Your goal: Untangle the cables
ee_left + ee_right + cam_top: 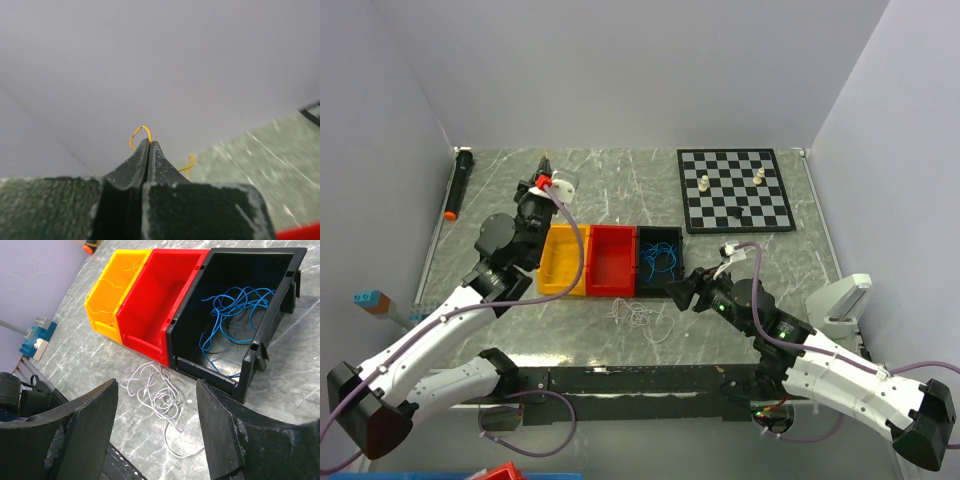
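The white cable (157,397) is noted loosely coiled on the worktop (75,355) just near of the red bin (150,295), directly ahead of the wide-open, empty right jaws, whereas the far-off left jaws are shut on a yellow-orange cable (141,129).

No readable text, label, brand, number or sign anywhere in any of the three views.
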`<state>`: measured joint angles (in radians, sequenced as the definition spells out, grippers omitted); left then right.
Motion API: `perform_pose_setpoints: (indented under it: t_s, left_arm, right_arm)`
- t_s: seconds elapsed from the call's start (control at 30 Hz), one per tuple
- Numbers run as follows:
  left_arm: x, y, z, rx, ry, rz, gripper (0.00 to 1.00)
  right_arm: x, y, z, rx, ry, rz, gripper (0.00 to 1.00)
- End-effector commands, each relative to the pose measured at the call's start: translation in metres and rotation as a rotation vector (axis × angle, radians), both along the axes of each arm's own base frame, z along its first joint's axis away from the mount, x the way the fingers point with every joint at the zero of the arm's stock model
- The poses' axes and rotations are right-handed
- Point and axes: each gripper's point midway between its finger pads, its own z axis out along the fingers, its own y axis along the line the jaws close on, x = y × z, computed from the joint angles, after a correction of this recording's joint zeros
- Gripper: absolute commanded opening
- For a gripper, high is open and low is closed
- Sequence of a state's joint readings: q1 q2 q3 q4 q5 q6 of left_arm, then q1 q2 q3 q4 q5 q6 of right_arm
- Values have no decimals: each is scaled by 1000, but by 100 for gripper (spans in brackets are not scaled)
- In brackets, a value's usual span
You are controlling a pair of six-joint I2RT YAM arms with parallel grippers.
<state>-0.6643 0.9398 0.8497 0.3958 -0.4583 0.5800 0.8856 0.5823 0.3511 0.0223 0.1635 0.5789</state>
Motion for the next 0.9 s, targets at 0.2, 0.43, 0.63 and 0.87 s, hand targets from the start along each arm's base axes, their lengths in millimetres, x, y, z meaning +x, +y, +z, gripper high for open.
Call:
perform_pose_setpoints:
  t_s: [0.2, 0.43, 0.63, 0.87]
  left_arm:
    - [-16, 12, 101, -89, -246, 11, 1]
    - [-8, 9, 46, -83, -95, 12, 1]
    - [-3, 7, -3, -64, 47, 17, 1]
    - [-8, 14, -81, -29, 199, 41, 1]
  right_arm:
    - [2, 0, 4, 27, -13, -7, 71]
    - [0, -4, 4, 31, -19, -15, 71]
    - [1, -5, 1, 31, -13, -23, 71]
    - [0, -8, 1, 26, -13, -29, 71]
